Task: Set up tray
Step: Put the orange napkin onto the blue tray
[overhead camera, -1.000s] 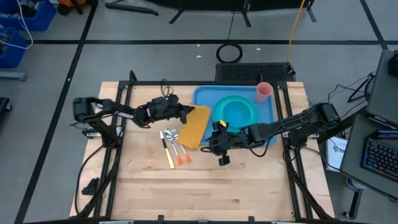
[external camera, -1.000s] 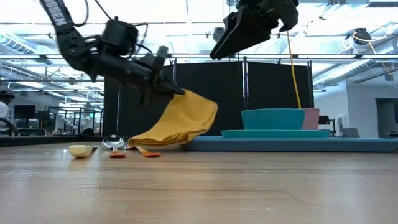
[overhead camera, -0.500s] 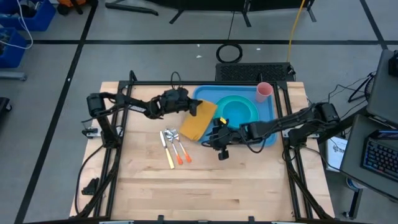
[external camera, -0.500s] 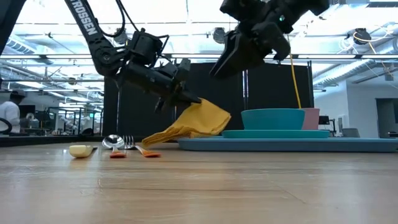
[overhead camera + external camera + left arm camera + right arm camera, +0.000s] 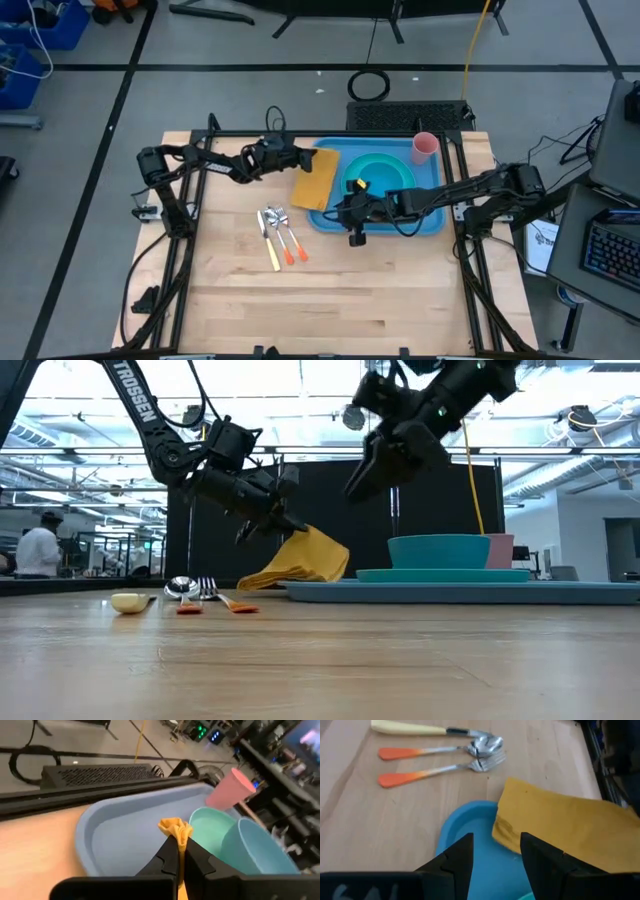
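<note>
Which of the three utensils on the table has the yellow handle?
The knife, lying outermost of the three in the row, farthest from the tray. The spoon and fork beside it both have orange handles.

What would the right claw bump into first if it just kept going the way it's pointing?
Probably the tray: the open right gripper aims at its blue corner, beside the yellow cloth's edge. Depth is hard to judge.

plate (image 5: pixel 386 179) in tray (image 5: pixel 333 216), cutlery (image 5: pixel 279 236) left
</note>
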Action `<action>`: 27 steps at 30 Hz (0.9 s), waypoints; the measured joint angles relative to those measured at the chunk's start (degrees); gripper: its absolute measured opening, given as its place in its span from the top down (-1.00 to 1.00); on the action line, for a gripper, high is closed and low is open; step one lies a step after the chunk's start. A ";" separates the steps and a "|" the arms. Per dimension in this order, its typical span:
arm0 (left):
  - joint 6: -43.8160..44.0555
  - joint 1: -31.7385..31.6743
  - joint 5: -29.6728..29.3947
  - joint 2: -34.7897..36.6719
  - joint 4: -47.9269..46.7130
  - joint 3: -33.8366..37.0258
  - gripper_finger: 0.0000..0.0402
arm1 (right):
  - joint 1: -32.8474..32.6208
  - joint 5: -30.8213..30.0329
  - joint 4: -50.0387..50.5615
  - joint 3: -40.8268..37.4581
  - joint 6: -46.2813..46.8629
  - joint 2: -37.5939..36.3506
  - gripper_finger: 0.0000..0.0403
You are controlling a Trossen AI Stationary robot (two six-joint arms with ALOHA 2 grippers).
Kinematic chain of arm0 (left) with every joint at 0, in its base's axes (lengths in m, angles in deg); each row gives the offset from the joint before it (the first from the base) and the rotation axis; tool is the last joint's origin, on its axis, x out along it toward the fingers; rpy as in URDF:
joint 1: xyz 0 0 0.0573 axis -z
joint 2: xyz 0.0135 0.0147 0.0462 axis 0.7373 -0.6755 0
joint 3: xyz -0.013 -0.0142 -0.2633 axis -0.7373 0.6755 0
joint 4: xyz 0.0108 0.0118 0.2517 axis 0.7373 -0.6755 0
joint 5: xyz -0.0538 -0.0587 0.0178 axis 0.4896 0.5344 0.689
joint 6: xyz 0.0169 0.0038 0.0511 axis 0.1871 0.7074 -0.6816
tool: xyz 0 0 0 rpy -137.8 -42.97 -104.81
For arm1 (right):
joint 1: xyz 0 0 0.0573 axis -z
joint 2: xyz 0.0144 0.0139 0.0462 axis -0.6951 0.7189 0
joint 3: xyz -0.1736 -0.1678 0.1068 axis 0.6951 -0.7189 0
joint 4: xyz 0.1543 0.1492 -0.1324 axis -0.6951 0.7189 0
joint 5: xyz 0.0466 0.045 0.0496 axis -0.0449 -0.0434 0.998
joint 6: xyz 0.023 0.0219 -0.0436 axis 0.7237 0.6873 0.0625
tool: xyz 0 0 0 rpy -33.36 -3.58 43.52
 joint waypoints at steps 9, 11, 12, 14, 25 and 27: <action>-0.32 0.71 -1.33 -0.07 -2.07 0.07 0.76 | 1.81 5.86 -8.54 -5.10 1.52 0.02 0.25; 0.83 0.90 -1.21 -0.07 -1.87 0.07 0.68 | 2.09 6.00 -9.02 -5.06 1.54 -0.05 0.25; 0.98 1.03 -1.17 -0.07 -1.92 0.07 0.64 | 2.15 5.99 -8.89 -5.07 1.54 -0.07 0.25; 0.48 1.16 -1.17 -0.07 -2.03 0.07 0.54 | 2.18 5.98 -8.41 -5.10 1.54 -0.02 0.25; -1.20 1.51 -4.67 -0.07 -2.64 0.07 -0.18 | 2.19 6.05 -9.42 -5.07 2.36 0.00 0.25; -1.96 1.51 -5.22 -0.07 -2.47 0.07 -0.30 | 2.35 7.09 -9.94 -5.07 2.62 0.00 0.25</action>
